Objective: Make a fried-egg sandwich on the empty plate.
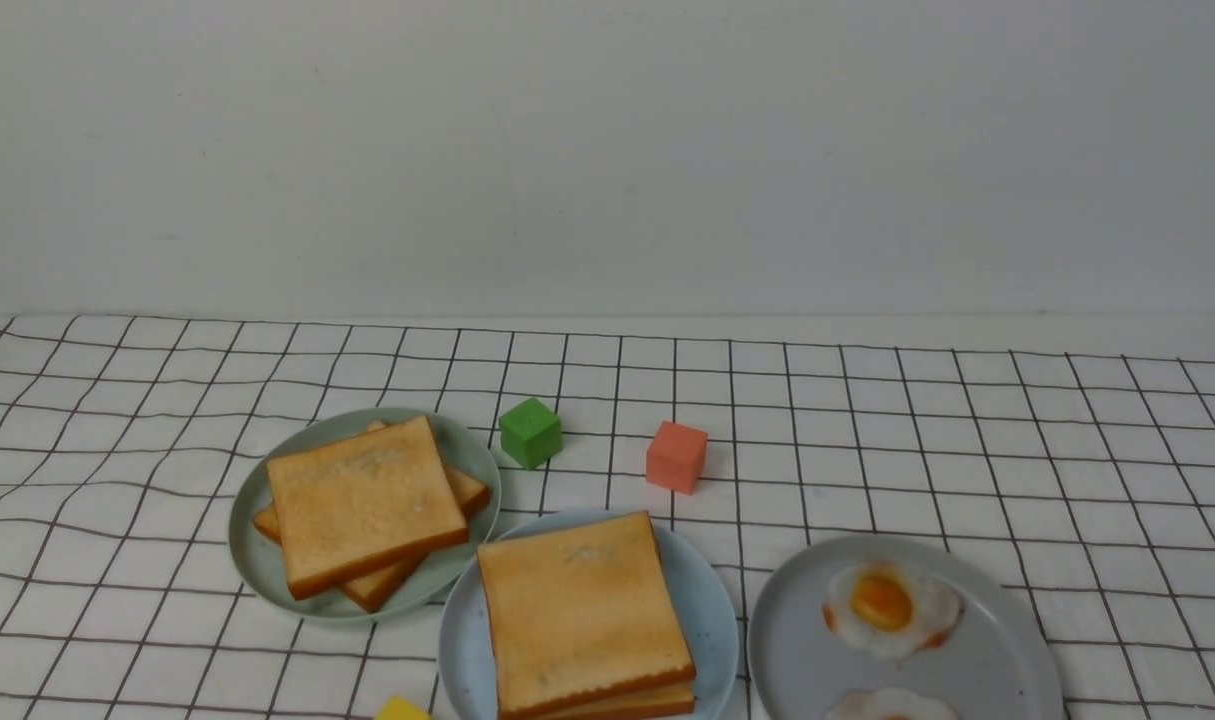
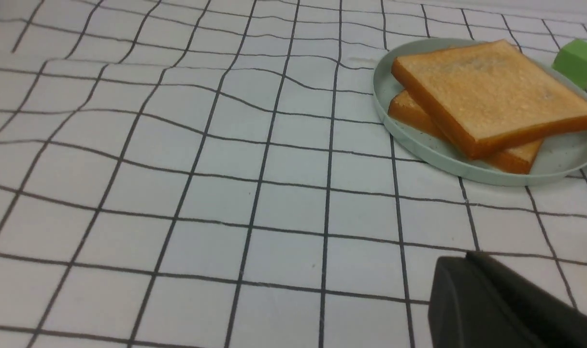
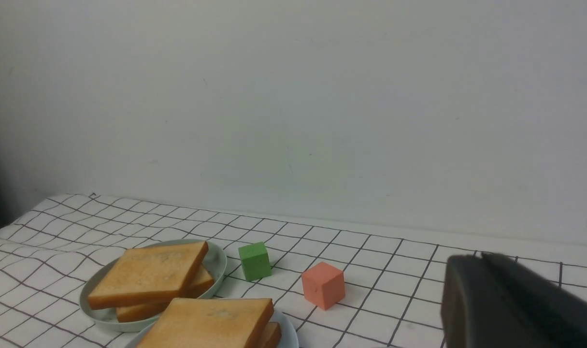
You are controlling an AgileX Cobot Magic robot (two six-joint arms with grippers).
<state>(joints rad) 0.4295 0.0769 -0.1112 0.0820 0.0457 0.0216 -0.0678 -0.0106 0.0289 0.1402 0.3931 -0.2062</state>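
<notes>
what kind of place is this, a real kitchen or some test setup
Most likely a tabletop test setup, not a kitchen: a grid cloth against a bare wall, toast and fried eggs laid out on plates, and loose colored cubes such as the green cube beside them.

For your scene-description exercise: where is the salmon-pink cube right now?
In the front view, the salmon-pink cube sits on the checked cloth near the middle, right of the green cube and just behind the light-blue plate.
</notes>
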